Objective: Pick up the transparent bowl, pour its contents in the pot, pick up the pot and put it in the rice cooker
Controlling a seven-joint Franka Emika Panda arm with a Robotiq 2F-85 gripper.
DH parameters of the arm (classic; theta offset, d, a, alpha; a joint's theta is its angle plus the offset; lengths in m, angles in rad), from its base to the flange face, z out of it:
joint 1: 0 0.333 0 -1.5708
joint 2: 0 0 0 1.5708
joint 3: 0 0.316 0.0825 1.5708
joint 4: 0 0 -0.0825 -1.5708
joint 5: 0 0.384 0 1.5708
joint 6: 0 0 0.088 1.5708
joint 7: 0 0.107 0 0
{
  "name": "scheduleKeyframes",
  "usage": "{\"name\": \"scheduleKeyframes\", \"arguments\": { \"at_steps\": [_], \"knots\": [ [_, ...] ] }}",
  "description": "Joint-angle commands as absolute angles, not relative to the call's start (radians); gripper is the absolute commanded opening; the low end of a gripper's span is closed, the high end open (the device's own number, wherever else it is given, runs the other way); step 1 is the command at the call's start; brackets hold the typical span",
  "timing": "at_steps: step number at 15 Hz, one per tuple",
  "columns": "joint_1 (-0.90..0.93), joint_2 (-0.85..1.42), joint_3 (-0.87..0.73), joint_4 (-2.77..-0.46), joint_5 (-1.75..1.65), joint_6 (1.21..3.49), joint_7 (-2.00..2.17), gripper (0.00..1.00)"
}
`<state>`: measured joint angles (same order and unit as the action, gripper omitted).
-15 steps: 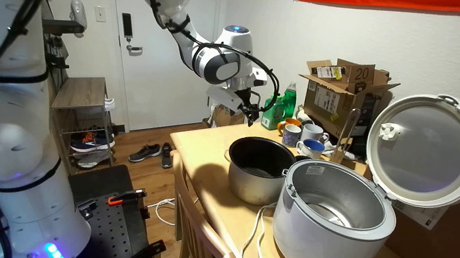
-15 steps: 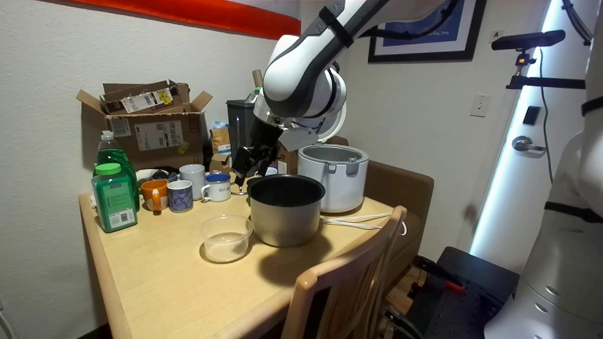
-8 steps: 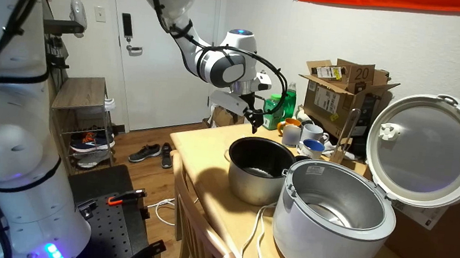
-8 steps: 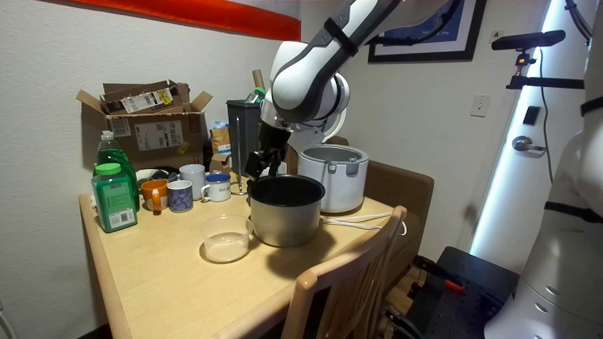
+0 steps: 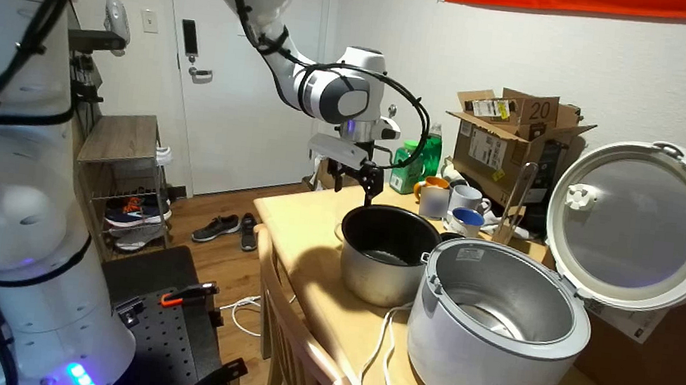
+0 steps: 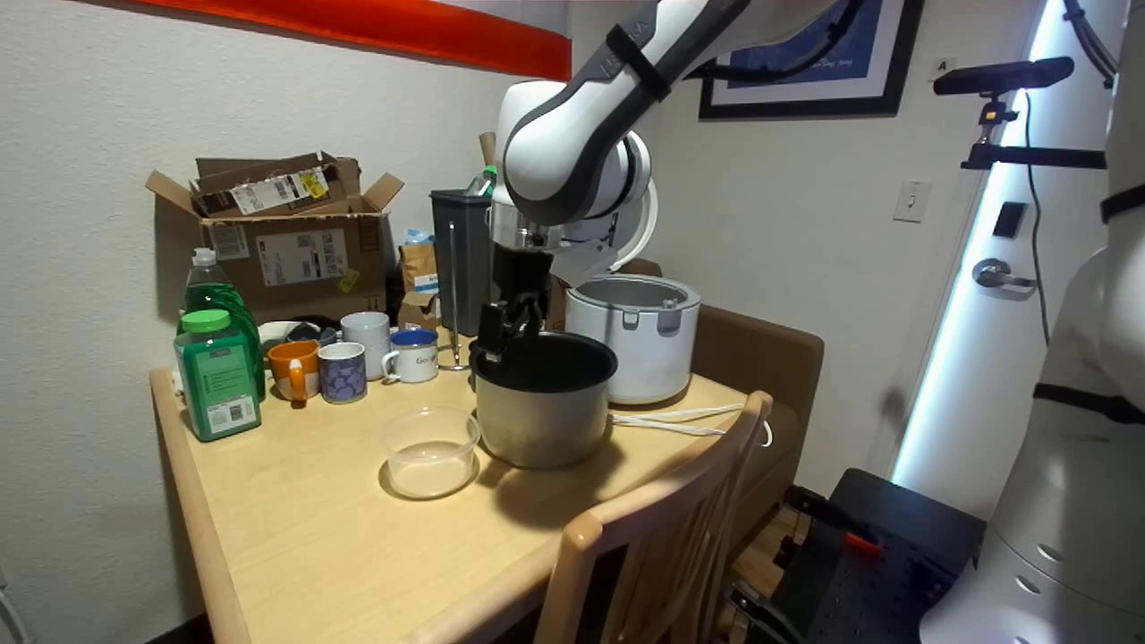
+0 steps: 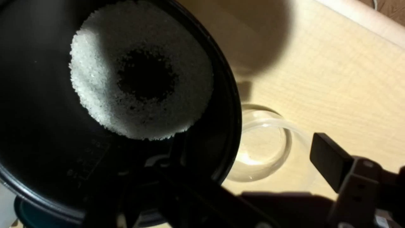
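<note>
Blond wooden chair (image 6: 666, 496) is standing closest in an exterior view, at the edge of the table (image 6: 295, 555). Behind it, transparent bowl (image 6: 429, 465) is sitting upright on the table, just beside the pot (image 6: 541, 425). Pot is standing upright there too, between bowl and rice cooker (image 6: 644, 358); wrist view is showing white grains (image 7: 90, 66) inside it, ringing a dark patch. Gripper (image 5: 353, 195) is hanging over the pot's edge, jaws spread wide: one finger is showing against the pot's black inside, the other finger (image 7: 330, 161) is hanging outside the rim, over the table. Rim contact: can't tell. Rice cooker is standing next to the pot, hinged lid (image 5: 637, 217) standing raised, white cord (image 6: 675, 427) lying on the table beside it. Farther along, orange mug (image 6: 288, 365), purple-patterned mug (image 6: 343, 380) and blue-lined mug (image 6: 416, 362) are standing in a cluster. Behind those, cardboard box (image 6: 295, 259) is standing near the wall (image 6: 80, 224), tall dark container (image 6: 470, 268) beside it. Red banner (image 6: 402, 36) is hanging high on the wall.
</note>
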<state>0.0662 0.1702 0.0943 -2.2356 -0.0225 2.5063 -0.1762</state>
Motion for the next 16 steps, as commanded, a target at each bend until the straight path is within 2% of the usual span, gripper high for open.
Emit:
{"name": "scheduleKeyframes", "arguments": {
  "at_steps": [1,12,13,14,16],
  "knots": [
    [0.071,0.208,0.082,-2.175,-0.074,2.397,-0.162,1.0],
    [0.063,0.374,0.08,-2.038,-0.102,2.357,-0.18,1.0],
    [0.063,0.381,0.08,-2.034,-0.103,2.358,-0.18,0.75],
    [0.064,0.387,0.08,-2.029,-0.104,2.358,-0.179,0.72],
    [0.064,0.398,0.08,-2.019,-0.104,2.356,-0.178,0.56]
  ]
}}
